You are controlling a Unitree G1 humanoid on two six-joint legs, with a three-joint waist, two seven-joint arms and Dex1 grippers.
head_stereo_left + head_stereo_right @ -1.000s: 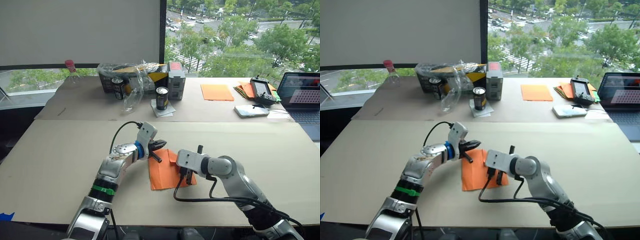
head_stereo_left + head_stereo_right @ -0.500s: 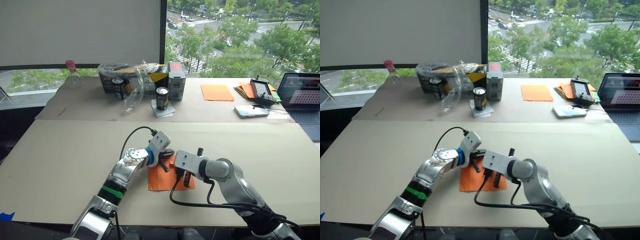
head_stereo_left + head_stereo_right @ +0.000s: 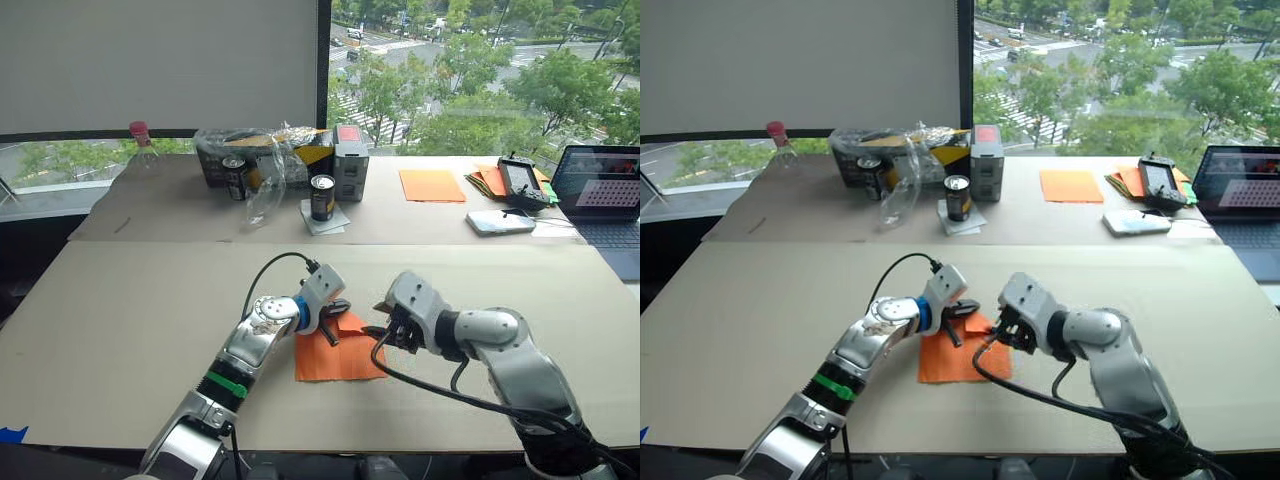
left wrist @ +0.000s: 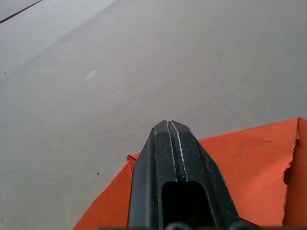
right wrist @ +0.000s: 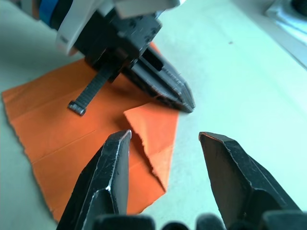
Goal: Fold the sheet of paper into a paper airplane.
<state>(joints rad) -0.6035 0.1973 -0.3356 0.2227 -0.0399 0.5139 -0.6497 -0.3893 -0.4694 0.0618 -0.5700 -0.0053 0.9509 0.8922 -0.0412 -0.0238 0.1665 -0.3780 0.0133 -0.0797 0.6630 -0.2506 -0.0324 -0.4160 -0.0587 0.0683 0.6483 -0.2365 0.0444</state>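
**Sheet position relative to both grippers**

The sheet of paper (image 3: 338, 352) lies flat on the cardboard-covered table (image 3: 120, 310), near its middle, between the two arms. It is orange and creased, with one corner folded over into a small triangular flap (image 5: 156, 125) on the side toward the far edge of the table. One edge of the flap looks ragged.

Left gripper (image 4: 169, 125): fingers pressed together, nothing between them. The tip rests on or just above the sheet near its far edge, right beside the folded flap; contact cannot be confirmed. In the right wrist view the same gripper (image 5: 187, 101) points down at the paper just beyond the flap's tip.

Right gripper (image 5: 165, 136): jaws spread apart, holding nothing. It sits at the right edge of the sheet, aimed at the flap, which shows in the gap between the two fingers. The fingers are clear of the paper.

Far side of the table: a smooth orange sheet (image 3: 433, 184), two cans (image 3: 322, 197), a laptop (image 3: 603, 193).
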